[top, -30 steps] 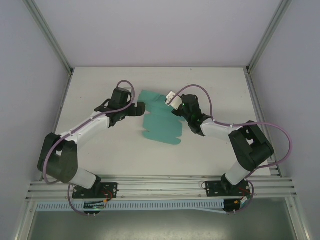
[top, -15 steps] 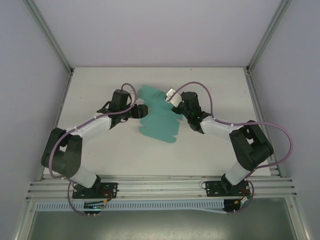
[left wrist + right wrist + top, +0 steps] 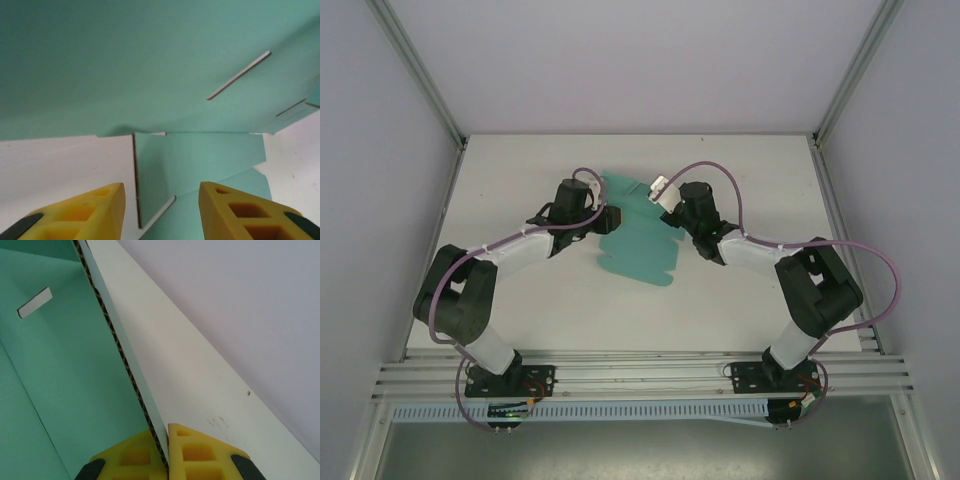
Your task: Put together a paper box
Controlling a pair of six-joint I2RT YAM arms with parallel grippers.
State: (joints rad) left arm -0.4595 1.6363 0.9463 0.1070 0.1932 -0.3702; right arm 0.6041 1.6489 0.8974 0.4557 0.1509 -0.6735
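White table [image 3: 520,300] carries the paper box [image 3: 638,240], a teal die-cut sheet with slots [image 3: 239,75], lying mid-table and nearer the far edge than the near one. On its right side we see one panel [image 3: 150,355] raised on edge, and the right gripper [image 3: 166,440] pinches that edge between its yellow pads [image 3: 200,450]. On its left side the left gripper [image 3: 161,197] has its fingers spread with a small flap [image 3: 200,160] between them. We cannot tell whether either finger touches it.
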